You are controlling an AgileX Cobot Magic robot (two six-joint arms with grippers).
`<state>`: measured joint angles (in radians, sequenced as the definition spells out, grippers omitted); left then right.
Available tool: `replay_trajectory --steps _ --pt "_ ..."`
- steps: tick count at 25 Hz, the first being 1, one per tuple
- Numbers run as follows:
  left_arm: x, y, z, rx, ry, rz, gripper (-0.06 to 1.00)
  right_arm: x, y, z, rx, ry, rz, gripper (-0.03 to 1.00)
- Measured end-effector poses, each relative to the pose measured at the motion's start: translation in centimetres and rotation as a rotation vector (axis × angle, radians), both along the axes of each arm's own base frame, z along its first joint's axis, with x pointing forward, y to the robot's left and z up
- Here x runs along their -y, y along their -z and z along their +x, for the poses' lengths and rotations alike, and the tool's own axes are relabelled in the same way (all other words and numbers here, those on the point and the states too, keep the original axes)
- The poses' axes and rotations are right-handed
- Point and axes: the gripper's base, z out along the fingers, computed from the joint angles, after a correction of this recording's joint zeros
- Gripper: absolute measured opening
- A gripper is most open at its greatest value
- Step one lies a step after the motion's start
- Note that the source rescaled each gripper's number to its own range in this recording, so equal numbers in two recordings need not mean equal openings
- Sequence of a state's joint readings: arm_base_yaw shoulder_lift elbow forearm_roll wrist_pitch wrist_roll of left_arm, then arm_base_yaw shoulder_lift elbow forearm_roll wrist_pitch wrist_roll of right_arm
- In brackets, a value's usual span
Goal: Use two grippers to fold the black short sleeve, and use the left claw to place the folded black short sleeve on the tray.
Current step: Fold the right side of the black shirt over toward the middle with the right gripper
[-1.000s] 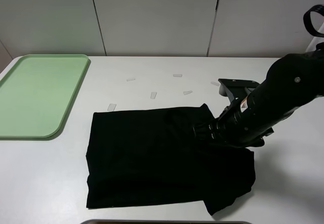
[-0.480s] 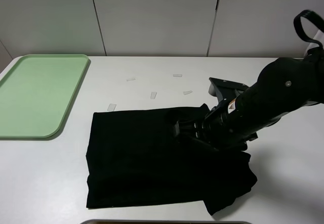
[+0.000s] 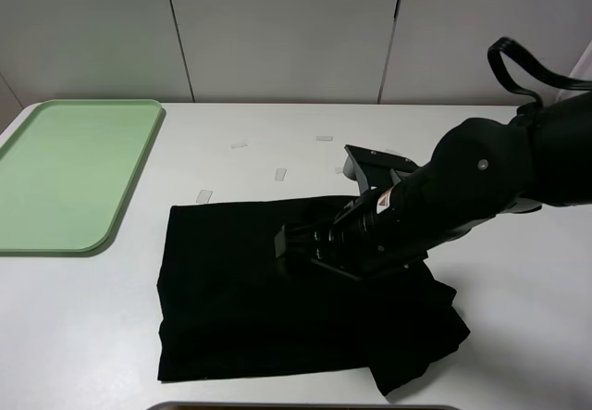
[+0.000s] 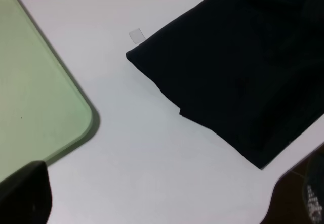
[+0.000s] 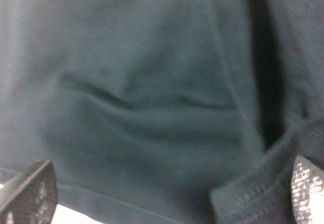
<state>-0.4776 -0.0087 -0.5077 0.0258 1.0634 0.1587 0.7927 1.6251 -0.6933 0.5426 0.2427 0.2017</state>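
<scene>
**A:** Start at the near edge. What is the left claw (image 4: 161,194) doing?

**B:** It hangs above the table (image 3: 83,336), jaws spread wide with nothing between them. Its own camera looks down on a near corner of the shirt (image 3: 240,299) and a rounded corner of the tray (image 3: 74,169). It touches neither.

**A:** And the shirt?

**B:** It lies folded and flat in the middle of the table, nearer the front edge and well apart from the tray. One loose flap sticks out at its near right corner. The left and near edges lie where they did a second ago.

**A:** So what has changed?

**B:** The right gripper (image 3: 294,246). A second ago it was at the shirt's far right corner. Now it has swept leftward and sits low over the middle of the far half. Its wrist camera is filled with wrinkled cloth, and the two fingertips (image 5: 30,191) stand far apart. It is released, and I see nothing pinched between them.

**A:** Farther back?

**B:** The small tape strips (image 3: 280,175) lie just beyond the shirt's far edge. The arm now covers at least one that showed before. The tray rests at the far left, bare and unmoved. The white wall panels (image 3: 277,31) stand behind everything.
</scene>
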Motion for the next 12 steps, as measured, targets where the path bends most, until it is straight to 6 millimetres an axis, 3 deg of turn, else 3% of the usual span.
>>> replay_trajectory --steps 5,12 --pt "0.0 0.0 0.0 0.000 0.000 0.000 1.00 -0.8 -1.0 0.7 0.040 -0.009 0.028 1.00" --pt "0.0 0.0 0.0 0.000 0.000 0.000 1.00 0.7 -1.0 2.2 0.125 -0.077 -0.050 1.00"
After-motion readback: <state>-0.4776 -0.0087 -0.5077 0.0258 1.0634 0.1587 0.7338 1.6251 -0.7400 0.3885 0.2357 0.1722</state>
